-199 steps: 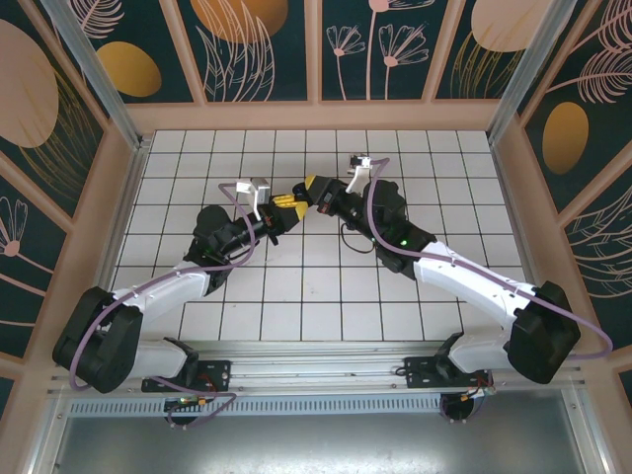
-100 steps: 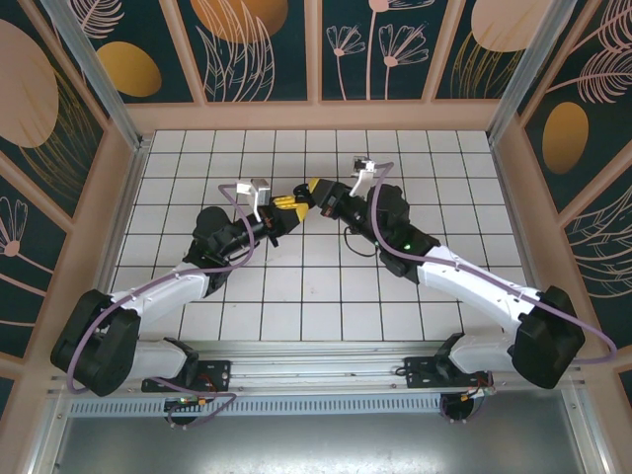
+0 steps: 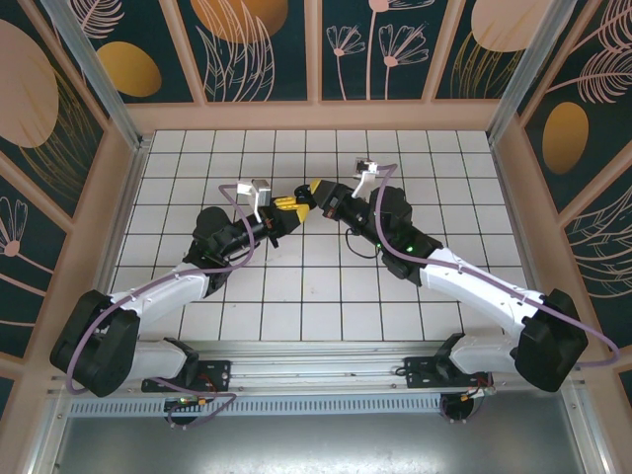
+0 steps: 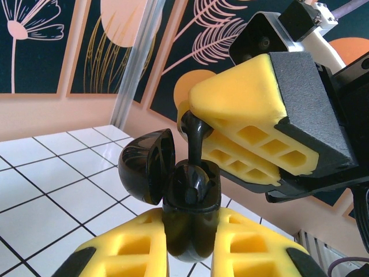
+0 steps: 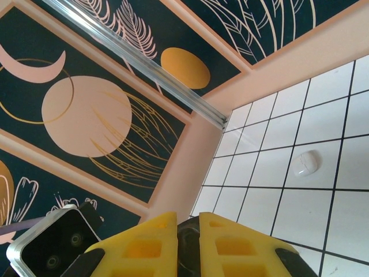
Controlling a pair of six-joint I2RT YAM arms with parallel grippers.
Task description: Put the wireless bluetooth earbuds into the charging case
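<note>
My left gripper (image 4: 190,234) is shut on the black charging case (image 4: 189,222), held upright above the tiles with its lid (image 4: 147,167) swung open to the left. A black earbud (image 4: 194,138) stands stem-down in the case's mouth, its head pinched by my right gripper, whose yellow fingers (image 4: 242,98) come in from the upper right. In the right wrist view the right gripper (image 5: 187,234) is shut on a dark sliver. The two grippers (image 3: 286,204) (image 3: 314,190) meet tip to tip over the middle tiles. Whether the other bud sits inside the case I cannot tell.
A small white oval patch of glare lies on a tile ahead of the right gripper. The white tiled floor (image 3: 444,168) is ringed by low peach walls (image 3: 316,117) with dark patterned panels behind.
The right arm has shifted slightly, its forearm swinging a little rightward while its gripper stays against the left one. The left arm has hardly moved.
</note>
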